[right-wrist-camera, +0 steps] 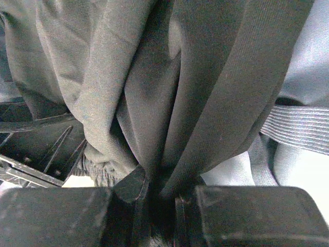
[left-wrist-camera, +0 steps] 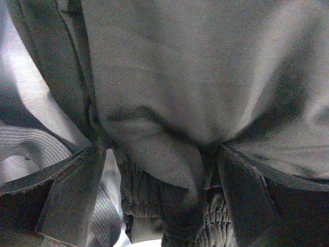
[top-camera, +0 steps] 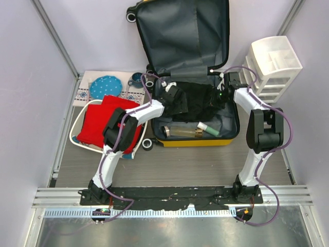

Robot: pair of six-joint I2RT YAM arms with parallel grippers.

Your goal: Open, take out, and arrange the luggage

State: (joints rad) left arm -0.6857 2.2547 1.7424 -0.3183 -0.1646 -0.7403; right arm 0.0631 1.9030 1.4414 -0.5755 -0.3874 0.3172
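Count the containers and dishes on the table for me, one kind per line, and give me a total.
Yellow suitcase: 1
White drawer unit: 1
White tray: 1
Blue plate: 1
Blue cup: 1
Total: 5

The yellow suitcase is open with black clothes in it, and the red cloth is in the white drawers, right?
Not quite. The red cloth lies in the white tray on the left, not in the white drawers; the top view shows it. The luggage is open, with the black clothes inside.
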